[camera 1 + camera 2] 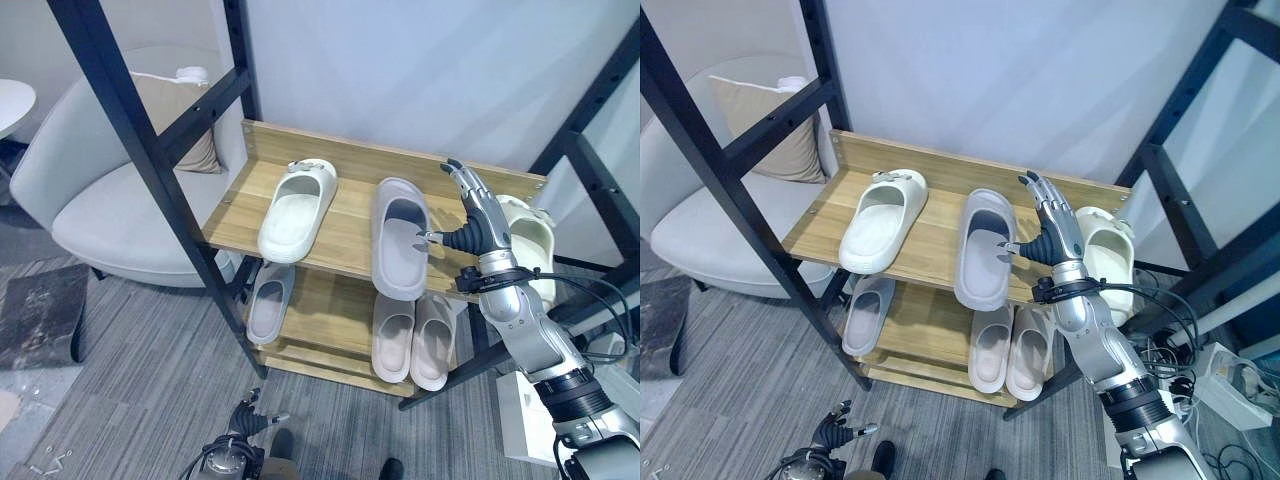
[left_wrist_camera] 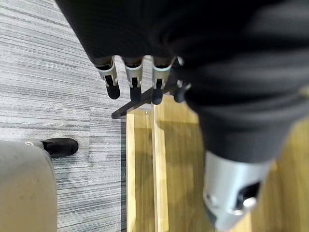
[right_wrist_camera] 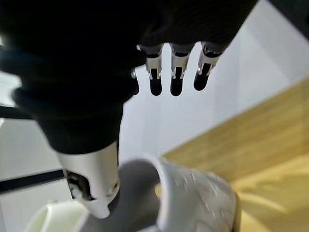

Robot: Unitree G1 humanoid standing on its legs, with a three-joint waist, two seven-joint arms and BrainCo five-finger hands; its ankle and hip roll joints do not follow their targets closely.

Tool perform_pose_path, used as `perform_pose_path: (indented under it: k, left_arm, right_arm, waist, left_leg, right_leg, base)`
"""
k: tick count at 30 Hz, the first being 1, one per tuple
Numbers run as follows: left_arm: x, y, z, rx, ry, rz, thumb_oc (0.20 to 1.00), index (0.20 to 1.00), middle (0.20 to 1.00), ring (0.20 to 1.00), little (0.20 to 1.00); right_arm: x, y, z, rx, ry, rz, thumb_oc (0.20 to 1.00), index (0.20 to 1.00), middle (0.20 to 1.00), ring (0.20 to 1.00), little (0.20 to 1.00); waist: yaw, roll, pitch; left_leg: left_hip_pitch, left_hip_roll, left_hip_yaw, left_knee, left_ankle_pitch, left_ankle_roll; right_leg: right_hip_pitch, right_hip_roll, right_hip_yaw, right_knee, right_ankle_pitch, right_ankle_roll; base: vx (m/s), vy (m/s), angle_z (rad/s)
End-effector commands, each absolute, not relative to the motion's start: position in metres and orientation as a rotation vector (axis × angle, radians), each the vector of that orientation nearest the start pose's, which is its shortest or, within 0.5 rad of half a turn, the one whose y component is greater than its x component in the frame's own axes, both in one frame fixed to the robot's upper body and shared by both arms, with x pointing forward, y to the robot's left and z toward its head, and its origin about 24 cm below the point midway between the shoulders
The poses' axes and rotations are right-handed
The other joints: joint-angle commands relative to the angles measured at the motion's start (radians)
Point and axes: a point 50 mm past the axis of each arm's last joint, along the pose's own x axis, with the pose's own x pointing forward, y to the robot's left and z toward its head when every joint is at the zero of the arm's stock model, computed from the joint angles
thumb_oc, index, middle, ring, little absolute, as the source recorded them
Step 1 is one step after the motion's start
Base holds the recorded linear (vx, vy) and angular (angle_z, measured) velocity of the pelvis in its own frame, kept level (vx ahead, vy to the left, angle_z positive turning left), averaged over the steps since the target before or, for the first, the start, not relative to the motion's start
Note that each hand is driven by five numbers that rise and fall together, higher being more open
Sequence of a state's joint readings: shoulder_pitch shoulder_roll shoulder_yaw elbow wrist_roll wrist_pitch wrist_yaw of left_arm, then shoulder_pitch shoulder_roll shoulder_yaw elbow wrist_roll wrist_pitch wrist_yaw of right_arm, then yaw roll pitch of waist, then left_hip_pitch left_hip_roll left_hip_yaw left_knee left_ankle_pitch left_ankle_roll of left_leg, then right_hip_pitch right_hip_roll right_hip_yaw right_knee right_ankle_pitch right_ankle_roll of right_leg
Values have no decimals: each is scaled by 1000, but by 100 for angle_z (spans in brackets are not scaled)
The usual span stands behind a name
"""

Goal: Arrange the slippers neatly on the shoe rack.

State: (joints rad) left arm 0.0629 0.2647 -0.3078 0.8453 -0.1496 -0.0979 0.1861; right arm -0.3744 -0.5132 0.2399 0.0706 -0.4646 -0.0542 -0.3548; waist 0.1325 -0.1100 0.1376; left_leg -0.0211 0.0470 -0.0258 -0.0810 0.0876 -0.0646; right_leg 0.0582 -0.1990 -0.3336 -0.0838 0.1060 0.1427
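Left eye view: the right hand [image 1: 478,222] stands upright over the top shelf [image 1: 345,232] of the shoe rack, fingers straight and spread, holding nothing. The grey slipper [image 1: 400,238] lies just to the hand's left, the thumb at its upper strap. Its long axis runs front to back, the heel end overhanging the shelf's front edge. A cream slipper [image 1: 297,208] lies further left, angled slightly; a second cream slipper [image 1: 530,244] sits behind the hand at the shelf's right end.

Right eye view: same layout. The left hand [image 1: 835,434] hangs low near the floor, well away from the shelves, so the right hand is plainly the nearer. Three slippers rest on the lower shelf [image 1: 925,325] (one alone at the left, a pair at the right).

Left wrist view: left fingers [image 2: 133,79] hang loosely extended, gripping nothing, above carpet and the rack's wooden base.

Right wrist view: right fingers straight and free, with the grey slipper's strap just below the thumb. In my judgement, the next move turns on closing the right hand on the strap.
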Motion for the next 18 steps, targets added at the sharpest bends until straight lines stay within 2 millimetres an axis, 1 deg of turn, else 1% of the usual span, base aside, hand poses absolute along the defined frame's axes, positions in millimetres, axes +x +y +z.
perform_pose_path:
  k: [1, 3, 7, 8, 9, 10, 11, 12, 14, 18]
  left_arm:
    - [160, 204, -125, 312, 772, 36, 1000, 1000, 1000, 1000, 1000]
    - [161, 204, -125, 309, 770, 36, 1000, 1000, 1000, 1000, 1000]
    - [160, 203, -125, 311, 769, 27, 1000, 1000, 1000, 1000, 1000]
    - [160, 203, -125, 311, 769, 28, 1000, 1000, 1000, 1000, 1000]
    - [160, 202, -125, 310, 766, 23, 1000, 1000, 1000, 1000, 1000]
    - [159, 202, -126, 313, 772, 22, 1000, 1000, 1000, 1000, 1000]
    - [160, 201, -126, 313, 771, 22, 1000, 1000, 1000, 1000, 1000]
    - [160, 201, -126, 312, 771, 23, 1000, 1000, 1000, 1000, 1000]
    - [162, 199, -125, 306, 761, 24, 1000, 1000, 1000, 1000, 1000]
    - [160, 200, -126, 305, 774, 30, 1000, 1000, 1000, 1000, 1000]
  right_arm:
    - [324, -167, 182, -945, -664, -176, 1000, 1000, 1000, 1000, 1000]
    - [325, -166, 182, -959, -662, -168, 1000, 1000, 1000, 1000, 1000]
    - [335, -167, 170, -988, -590, -156, 1000, 1000, 1000, 1000, 1000]
    - [336, -167, 170, -988, -591, -156, 937, 937, 937, 937, 937]
    - [338, -167, 169, -1004, -582, -150, 796, 796, 796, 796, 796]
    - [341, -167, 169, -1019, -579, -153, 297, 297, 297, 297, 297]
    - [341, -167, 170, -1019, -579, -153, 200, 200, 200, 200, 200]
    - [343, -169, 166, -1040, -562, -150, 200, 200, 200, 200, 200]
    - [345, -173, 169, -1080, -563, -171, 200, 200, 200, 200, 200]
    - [342, -175, 174, -1072, -582, -196, 200, 200, 200, 200, 200]
  waist:
    - [56, 14, 7]
    - [61, 13, 8]
    - [82, 11, 11]
    - [81, 11, 11]
    - [86, 10, 10]
    - [90, 10, 12]
    - [89, 10, 12]
    - [91, 10, 12]
    - [90, 12, 10]
    - [84, 14, 5]
  left_leg:
    - [28, -26, -31, 2, -92, 41]
    - [25, -28, -34, 2, -92, 41]
    - [18, -33, -49, 3, -91, 42]
    - [17, -34, -49, 3, -91, 42]
    - [16, -34, -52, 3, -91, 43]
    - [13, -36, -53, 3, -90, 42]
    - [12, -36, -53, 3, -90, 42]
    - [12, -36, -55, 3, -90, 42]
    - [12, -38, -58, 3, -90, 41]
    - [16, -36, -61, 3, -91, 39]
  right_leg:
    - [49, -28, -27, 45, -61, 46]
    - [50, -29, -31, 45, -60, 46]
    - [51, -32, -44, 43, -59, 48]
    - [51, -32, -45, 43, -59, 48]
    - [51, -33, -48, 43, -59, 48]
    - [51, -33, -50, 42, -58, 48]
    - [51, -33, -50, 42, -58, 48]
    - [52, -33, -50, 41, -59, 48]
    - [53, -33, -52, 41, -60, 47]
    - [58, -32, -52, 39, -63, 45]
  base:
    - [17, 18, 8]
    - [22, 23, 17]
    - [19, 22, 9]
    - [0, 0, 0]
    - [11, 22, 4]
    - [10, 22, 4]
    - [4, 17, 9]
    - [6, 8, 11]
    - [3, 14, 11]
    - [-1, 2, 1]
